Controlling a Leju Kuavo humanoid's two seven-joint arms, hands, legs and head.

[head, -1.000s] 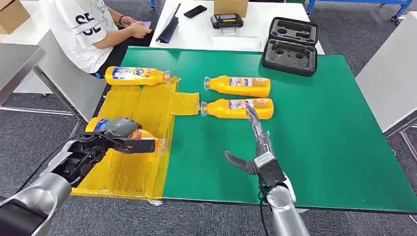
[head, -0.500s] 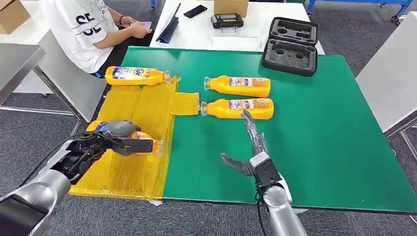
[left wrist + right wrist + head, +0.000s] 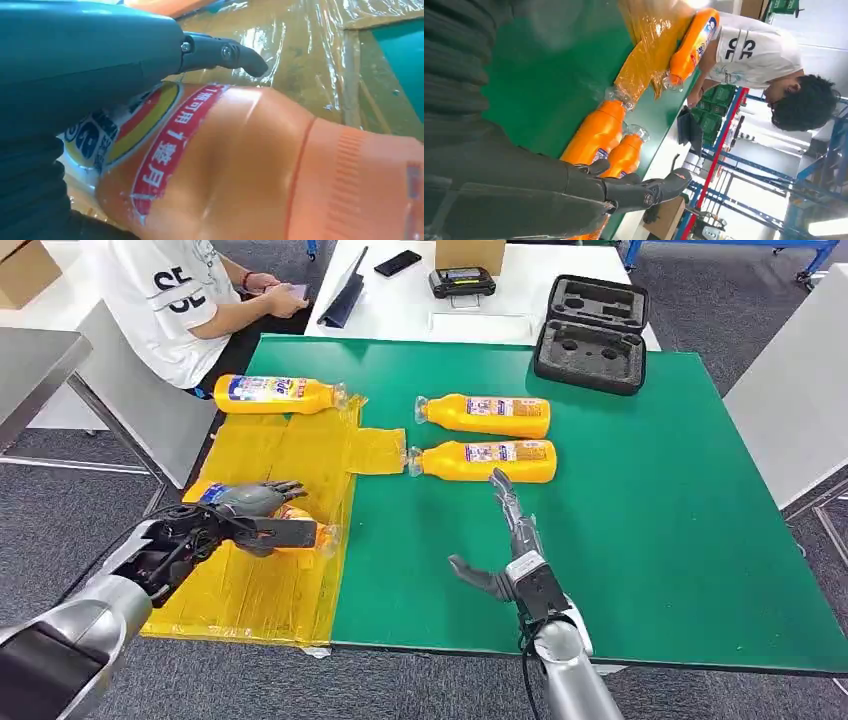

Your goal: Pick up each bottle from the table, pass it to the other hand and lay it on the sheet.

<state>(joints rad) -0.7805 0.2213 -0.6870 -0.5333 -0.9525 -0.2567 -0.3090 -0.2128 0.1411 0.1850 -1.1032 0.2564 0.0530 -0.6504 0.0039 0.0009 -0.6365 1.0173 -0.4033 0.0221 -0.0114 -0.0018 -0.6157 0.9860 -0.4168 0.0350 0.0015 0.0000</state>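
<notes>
An orange bottle (image 3: 305, 532) lies on the yellow sheet (image 3: 300, 455) near its front, cap toward the green table. My left hand (image 3: 250, 512) lies over its label end with the fingers (image 3: 285, 486) spread up off it; up close, one finger (image 3: 225, 52) reaches out past the bottle (image 3: 240, 165) without wrapping it. A second bottle (image 3: 275, 393) lies at the sheet's far end. Two more bottles (image 3: 485, 414) (image 3: 485, 460) lie side by side on the green table. My right hand (image 3: 512, 552) is open and flat, its fingertips just short of the nearer one (image 3: 596, 135).
A person in a white shirt (image 3: 180, 300) sits at the far left corner. A black foam case (image 3: 590, 335) stands at the table's far edge. Behind is a white table (image 3: 400, 305) with small devices. The green table (image 3: 680, 520) stretches off to my right.
My left hand's fingers have lifted and spread off the bottle, which has stayed in place on the sheet. My right hand has drawn back slightly from the nearer table bottle.
</notes>
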